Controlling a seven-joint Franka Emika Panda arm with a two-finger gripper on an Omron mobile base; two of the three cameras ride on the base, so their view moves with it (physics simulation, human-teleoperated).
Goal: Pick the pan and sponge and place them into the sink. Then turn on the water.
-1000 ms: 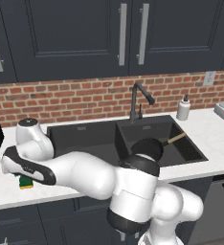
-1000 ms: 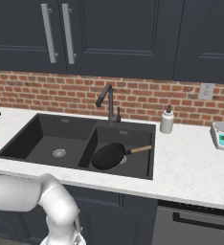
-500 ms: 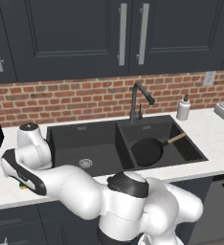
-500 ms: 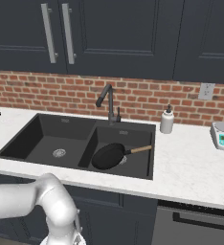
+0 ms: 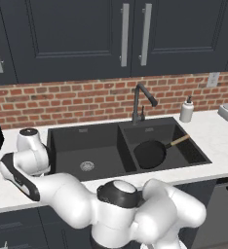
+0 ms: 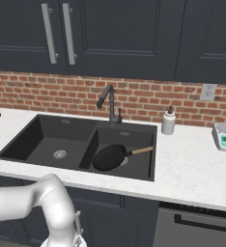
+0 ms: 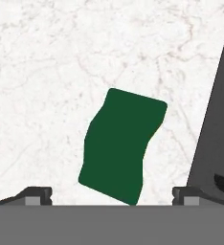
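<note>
Tool (image 7: 112,194) released, jaws wide, above green sponge (image 7: 121,150) lying on white worktop (image 7: 47,86). Pan (image 5: 151,153) sits in sink's (image 5: 91,141) right basin, handle twd right rim

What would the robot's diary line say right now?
pan: in right sink basin | sponge: on counter | tool: open, above sponge | faucet: off

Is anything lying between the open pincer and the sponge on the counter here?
Nothing visible does. In the hand view the sponge lies flat on the bare marble counter, in line with the gap of the open pincer, whose two tips stand wide on either side. The sink edge runs beside it, apart from the sponge.
</note>
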